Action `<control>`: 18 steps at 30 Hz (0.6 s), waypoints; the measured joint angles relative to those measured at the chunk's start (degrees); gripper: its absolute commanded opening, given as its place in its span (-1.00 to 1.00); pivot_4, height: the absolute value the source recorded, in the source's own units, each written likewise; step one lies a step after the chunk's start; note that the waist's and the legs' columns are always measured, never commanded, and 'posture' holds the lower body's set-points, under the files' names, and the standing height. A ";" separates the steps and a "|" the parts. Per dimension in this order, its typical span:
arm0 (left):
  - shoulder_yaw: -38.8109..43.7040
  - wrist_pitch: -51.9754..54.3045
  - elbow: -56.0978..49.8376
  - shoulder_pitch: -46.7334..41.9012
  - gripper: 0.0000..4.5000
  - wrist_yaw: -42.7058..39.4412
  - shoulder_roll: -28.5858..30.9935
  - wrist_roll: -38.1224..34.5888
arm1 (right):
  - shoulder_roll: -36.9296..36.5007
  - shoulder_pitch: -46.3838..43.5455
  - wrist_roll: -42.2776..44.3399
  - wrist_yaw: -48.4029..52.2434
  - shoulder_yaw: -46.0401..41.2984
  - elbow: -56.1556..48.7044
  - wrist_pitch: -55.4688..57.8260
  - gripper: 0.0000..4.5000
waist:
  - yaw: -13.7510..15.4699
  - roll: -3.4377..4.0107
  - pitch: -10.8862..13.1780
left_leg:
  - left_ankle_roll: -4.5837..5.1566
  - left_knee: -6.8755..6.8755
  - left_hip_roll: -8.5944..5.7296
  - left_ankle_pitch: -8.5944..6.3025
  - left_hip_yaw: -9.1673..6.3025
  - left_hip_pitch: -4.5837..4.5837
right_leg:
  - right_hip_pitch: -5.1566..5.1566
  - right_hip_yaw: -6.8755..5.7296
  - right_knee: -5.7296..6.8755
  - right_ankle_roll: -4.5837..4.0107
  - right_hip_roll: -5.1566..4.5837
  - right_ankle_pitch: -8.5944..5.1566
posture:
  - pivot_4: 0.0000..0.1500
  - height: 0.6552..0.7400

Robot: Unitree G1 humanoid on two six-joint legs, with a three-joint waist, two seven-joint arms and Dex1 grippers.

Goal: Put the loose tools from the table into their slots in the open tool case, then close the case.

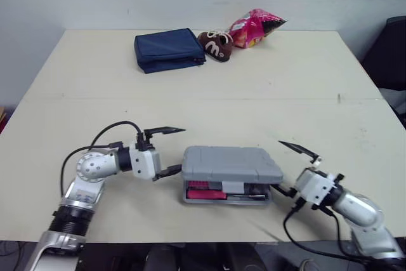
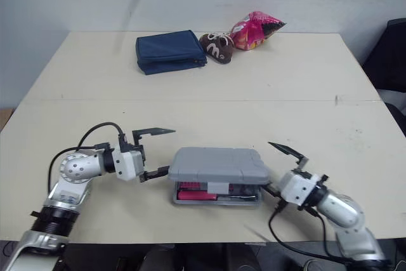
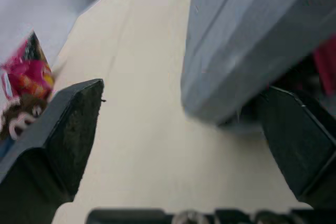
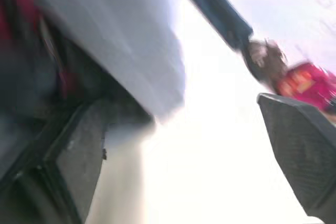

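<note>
Two black two-fingered claws flank a grey plastic tool case point(image 1: 231, 163) that lies near the front edge of a pale beige surface point(image 1: 190, 93), straight ahead of the robot. The case's lid is lowered almost flat but sits ajar, and the gap along its near side shows a red lining point(image 1: 204, 193) and some dark and metallic contents too small to make out. The left claw point(image 1: 181, 150) is at the case's left end, spread wide: its lower finger point(image 1: 166, 172) reaches the corner of the case at the level of the gap under the lid, and its upper finger point(image 1: 162, 131) juts out above, in the air. The right claw point(image 1: 278, 164) is at the case's right end, also spread wide, with its lower finger point(image 1: 282, 190) against the case near the gap and its upper finger point(image 1: 298, 149) raised clear of the lid. Neither claw grips anything. Well apart, along the far side of the surface, lie a folded navy blue fabric pouch point(image 1: 168, 49), a small brown shoe with white laces just beside it, and a crinkled pink and red snack bag point(image 1: 254, 28) touching the shoe.
</note>
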 measured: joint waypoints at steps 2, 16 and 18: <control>2.59 1.16 4.45 2.31 1.00 -0.16 3.69 -0.07 | -1.48 4.91 1.38 0.45 -2.33 0.63 0.70 0.98 | -0.05 -0.03 0.02 | -0.05 -0.02 0.09 -0.05 -0.03 -0.01 | 0.01 -0.10 0.00 -0.10 0.00 -0.05 | 1.00 1.00; 1.32 21.63 4.73 -9.77 0.21 -7.10 -0.92 -10.87 | -9.08 20.97 27.38 11.52 -3.43 -25.97 30.15 -0.53 | 1.46 -0.08 -0.03 | 0.04 0.11 -0.01 -0.10 -0.26 -0.13 | 0.09 -0.28 0.06 -0.05 -0.07 -0.03 | 1.00 1.00; -0.35 24.05 5.16 -12.49 -0.14 -7.47 -2.60 -10.05 | -9.86 22.06 29.47 12.21 -2.50 -29.27 35.57 -0.91 | 1.65 -0.09 -0.02 | 0.04 0.15 -0.04 -0.10 -0.25 -0.14 | 0.10 -0.26 0.06 -0.03 -0.08 -0.02 | 1.00 1.00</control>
